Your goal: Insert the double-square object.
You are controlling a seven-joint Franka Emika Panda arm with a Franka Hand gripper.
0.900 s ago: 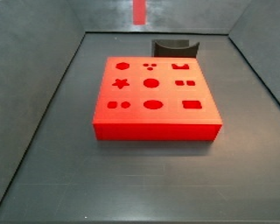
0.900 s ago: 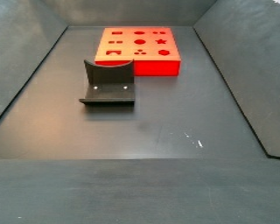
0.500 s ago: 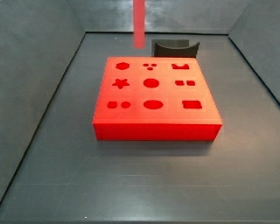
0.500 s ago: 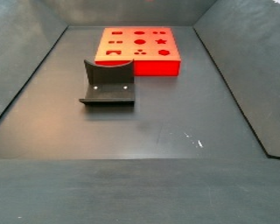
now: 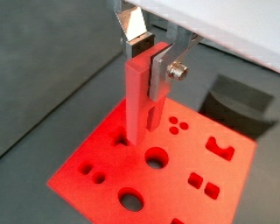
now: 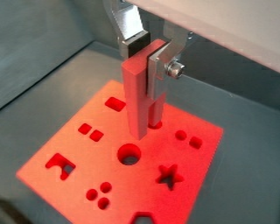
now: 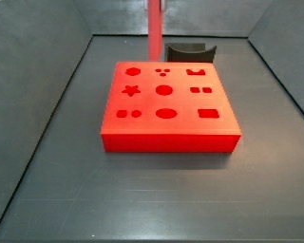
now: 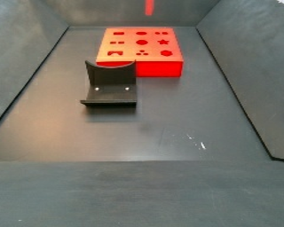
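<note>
The double-square object is a slender red peg (image 5: 139,101), held upright between the fingers of my gripper (image 5: 150,63), which is shut on its upper part. The same grip shows in a wrist view (image 6: 147,61). In a side view the peg (image 7: 154,30) hangs down from the top edge, its lower end above the far side of the red block (image 7: 167,106); the gripper itself is out of that view. In a side view only the peg's tip (image 8: 149,7) shows, apart from and above the block (image 8: 141,50). Both wrist views show the block's shaped holes (image 6: 129,157) below the peg.
The dark fixture (image 8: 109,85) stands on the floor beside the block, and also shows behind the block in a side view (image 7: 190,49) and in a wrist view (image 5: 241,101). Grey sloping walls (image 8: 20,71) bound the floor.
The peg has come down in the side view, from a short stub at the top edge to a long bar reaching near the block's far edge. The block and fixture have not moved.
</note>
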